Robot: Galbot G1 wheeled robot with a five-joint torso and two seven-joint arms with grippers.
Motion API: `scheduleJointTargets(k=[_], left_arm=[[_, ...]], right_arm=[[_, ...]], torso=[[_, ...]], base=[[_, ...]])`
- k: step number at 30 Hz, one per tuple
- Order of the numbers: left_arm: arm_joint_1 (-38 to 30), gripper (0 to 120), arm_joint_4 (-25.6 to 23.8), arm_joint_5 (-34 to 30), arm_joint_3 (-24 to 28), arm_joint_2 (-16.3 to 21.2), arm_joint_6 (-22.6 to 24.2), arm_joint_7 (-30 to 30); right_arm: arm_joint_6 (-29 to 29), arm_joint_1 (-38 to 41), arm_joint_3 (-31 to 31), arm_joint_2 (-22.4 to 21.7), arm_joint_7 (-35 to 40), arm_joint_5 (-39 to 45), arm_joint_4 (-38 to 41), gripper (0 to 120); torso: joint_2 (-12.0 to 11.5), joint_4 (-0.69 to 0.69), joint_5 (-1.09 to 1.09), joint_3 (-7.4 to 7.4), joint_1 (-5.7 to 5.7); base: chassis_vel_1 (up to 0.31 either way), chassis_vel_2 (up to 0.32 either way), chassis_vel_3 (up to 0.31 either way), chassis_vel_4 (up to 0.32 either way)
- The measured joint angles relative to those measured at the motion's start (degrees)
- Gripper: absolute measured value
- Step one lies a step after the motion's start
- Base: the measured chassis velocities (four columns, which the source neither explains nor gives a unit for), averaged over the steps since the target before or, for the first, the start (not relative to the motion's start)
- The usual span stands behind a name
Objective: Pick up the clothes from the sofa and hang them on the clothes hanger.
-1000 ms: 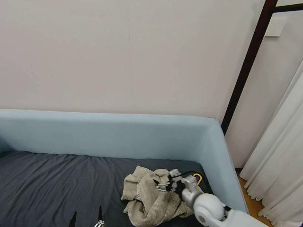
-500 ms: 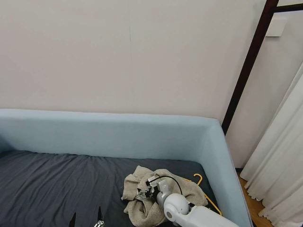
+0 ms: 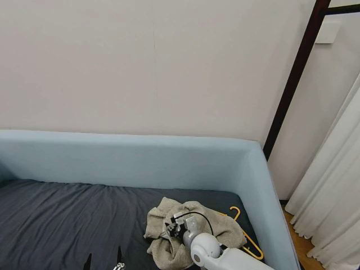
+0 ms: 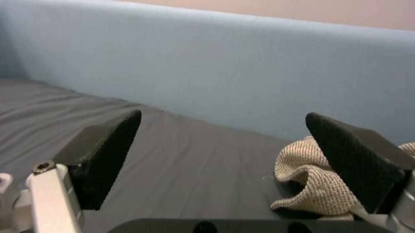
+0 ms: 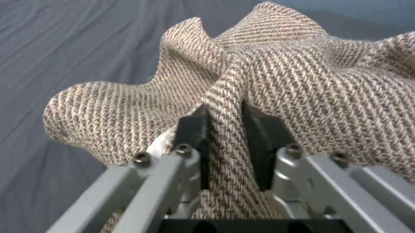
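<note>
Sofa: the pale blue sofa (image 3: 140,157) carries everything on its dark grey seat, which ends in a right-hand corner where backrest and side arm meet.
Clothes: a beige knitted garment (image 3: 157,222) lies crumpled in a heap near that right-hand corner, close to the backrest. As a heap it has no clear long axis.
Pinched fold: one raised ridge of the knit (image 5: 292,82) runs straight ahead, away from the jaws.
Hanger: a yellow hanger (image 3: 247,242) lies just beside the heap on the side-arm side, its hook toward the backrest.
Right end effector (image 5: 224,145): the nearer one, at the heap, jaws narrow and clamped on that ridge.
Left end effector (image 4: 230,155): held well above the seat, jaws wide and holding nothing. The clothes lie apart, off to its right.
</note>
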Motion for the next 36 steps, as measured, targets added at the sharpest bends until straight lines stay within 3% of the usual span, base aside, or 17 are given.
scheduleJointTargets(k=[6, 15, 19, 20, 22, 23, 24, 27, 29, 30, 33, 35, 36], left_arm=[[-0.4, 99, 0.1, -0.3, 0.1, 0.2, 0.1, 0.0], [-1.5, 100, -0.2, -3.3, 0.4, 3.7, 1.5, 0.0], [-4.0, 100, -0.4, -9.9, 1.1, 10.2, 4.8, 0.2], [-4.0, 100, -0.4, -9.9, 1.1, 10.2, 4.8, 0.2], [-6.8, 100, -0.1, -14.4, 1.7, 14.7, 7.8, 0.7], [-9.2, 100, 0.6, -17.1, 2.0, 18.3, 9.2, 1.2], [-9.2, 100, 0.6, -17.1, 2.0, 18.3, 9.2, 1.2], [-14.7, 100, 2.8, -22.8, 3.9, 25.9, 11.4, 3.8], [-19.5, 100, 4.8, -26.4, 6.9, 31.1, 12.1, 7.4], [-19.5, 100, 4.8, -26.4, 6.9, 31.1, 12.1, 7.4], [-26.8, 100, 9.7, -29.6, 14.6, 36.0, 12.0, 12.5], [-32.6, 100, 14.0, -29.7, 20.9, 37.5, 10.6, 14.7], [-32.6, 100, 14.0, -29.7, 20.9, 37.5, 10.6, 14.7]], right_arm=[[1.8, -0.4, 0.2, -0.5, 0.4, -0.6, 0.6, 0], [2.0, -2.3, 3.7, -3.8, 1.2, 1.0, 7.0, 0], [2.2, -3.8, 5.7, -7.1, 1.2, 1.5, 11.0, 0], [2.2, -3.8, 5.7, -7.1, 1.2, 1.5, 11.0, 0], [2.3, -4.9, 7.0, -8.4, 1.2, 1.5, 12.7, 0], [2.4, -5.6, 8.1, -9.1, 1.3, 1.5, 13.6, 0], [2.4, -5.6, 8.1, -9.1, 1.3, 1.5, 13.6, 0], [2.4, -7.4, 10.5, -10.6, 1.7, 1.6, 15.6, 0], [2.4, -8.9, 12.1, -11.6, 2.1, 1.7, 16.9, 0], [2.4, -8.9, 12.1, -11.6, 2.1, 1.7, 16.9, 0], [2.3, -10.5, 14.1, -13.0, 2.5, 1.9, 18.4, 0], [2.2, -11.3, 15.5, -13.8, 2.9, 2.4, 19.4, 0], [2.2, -11.3, 15.5, -13.8, 2.9, 2.4, 19.4, 0]], torso=[[0.0, 0.00, 0.00, 0.00, 0.00], [0.0, 0.00, 0.00, 0.00, 0.00], [0.0, 0.00, 0.00, 0.00, -0.01], [0.0, 0.00, 0.00, 0.00, -0.01], [0.0, 0.03, -0.02, 0.00, -0.01], [0.0, -0.02, 0.01, 0.00, -0.01], [0.0, -0.02, 0.01, 0.00, -0.01], [0.0, -0.01, -0.01, 0.00, -0.01], [0.0, 0.00, 0.00, 0.00, -0.01], [0.0, 0.00, 0.00, 0.00, -0.01], [0.0, 0.00, 0.00, 0.01, -0.01], [0.0, 0.05, 0.00, 0.01, -0.01], [0.0, 0.05, 0.00, 0.01, -0.01]], base=[[0.000, 0.000, 0.000, 0.000], [0.000, 0.000, 0.000, 0.000], [0.000, 0.000, 0.000, 0.000], [0.000, 0.000, 0.000, 0.000], [0.000, 0.000, 0.000, 0.000], [0.000, 0.000, 0.000, 0.000], [0.000, 0.000, 0.000, 0.000], [0.000, 0.000, 0.000, 0.000], [0.000, 0.000, 0.000, 0.000], [0.000, 0.000, 0.000, 0.000], [0.000, 0.000, 0.000, 0.000], [0.000, 0.000, 0.000, 0.000], [0.000, 0.000, 0.000, 0.000]])
